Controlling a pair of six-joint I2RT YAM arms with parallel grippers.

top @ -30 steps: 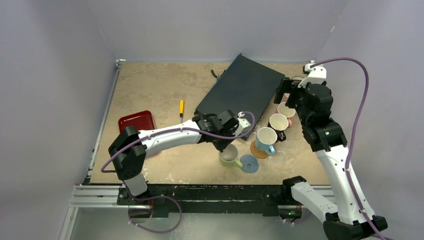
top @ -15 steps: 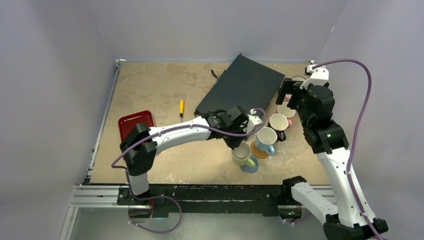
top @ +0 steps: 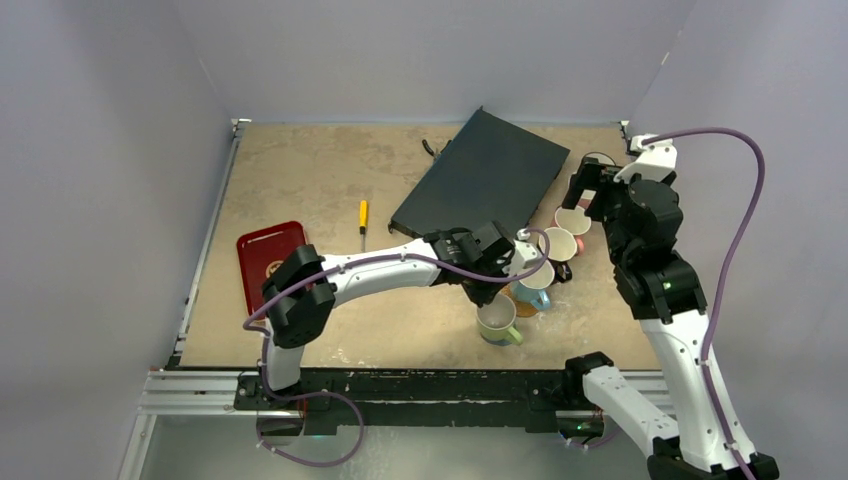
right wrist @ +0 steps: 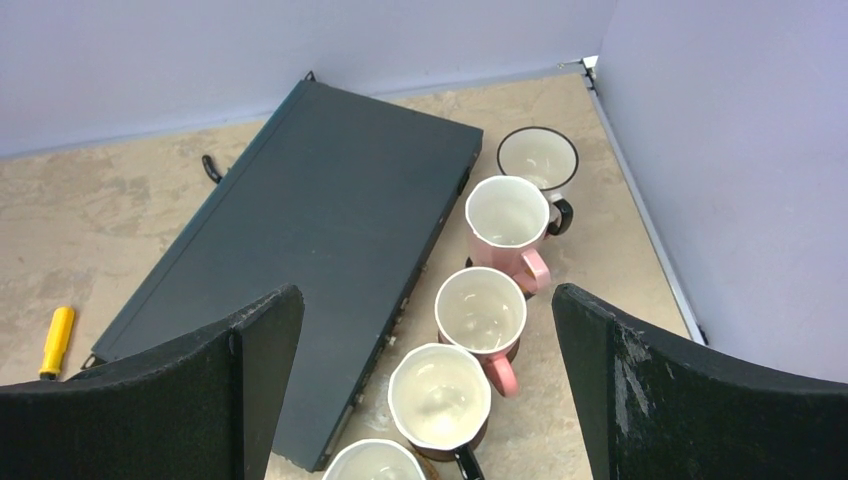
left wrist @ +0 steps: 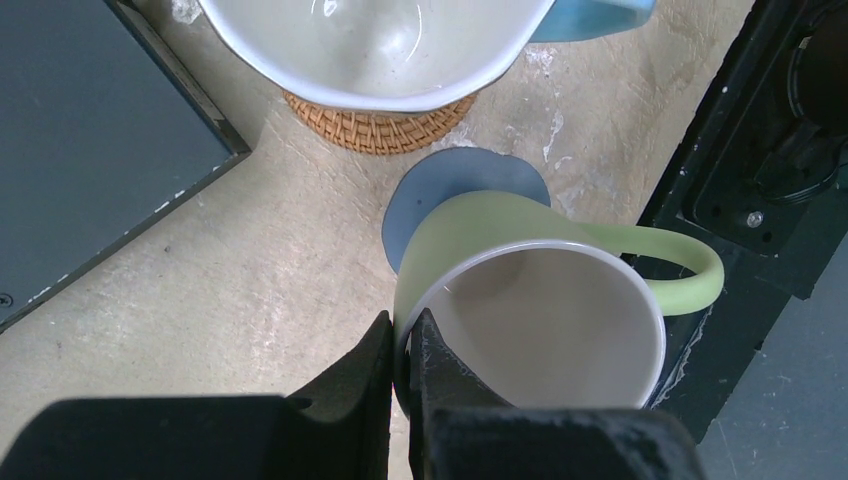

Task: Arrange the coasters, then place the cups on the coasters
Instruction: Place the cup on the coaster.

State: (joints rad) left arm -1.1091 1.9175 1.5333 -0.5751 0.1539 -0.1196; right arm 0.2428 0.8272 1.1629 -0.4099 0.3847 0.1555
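My left gripper (left wrist: 402, 335) is shut on the rim of the green cup (left wrist: 530, 320), one finger inside and one outside. The cup (top: 497, 320) sits tilted over the blue-grey coaster (left wrist: 450, 185) and covers most of it. Just beyond stands the light blue cup (left wrist: 380, 50) on a woven orange coaster (left wrist: 380, 125). My right gripper (right wrist: 425, 300) hangs open, high above a row of cups: a dark-rimmed one (right wrist: 538, 158), two pink ones (right wrist: 507, 215) (right wrist: 480, 308) and a dark brown one (right wrist: 438, 395). The coasters under that row are mostly hidden.
A flat black case (top: 480, 180) lies at an angle behind the cups. A dark red tray (top: 265, 260) sits at the left and a yellow tool (top: 363, 215) lies between them. The black front rail (top: 400, 385) runs close to the green cup.
My left arm has carried the green cup to the right, from beside the blue-grey coaster to over it. The right arm has drawn back a little to the right, still open.
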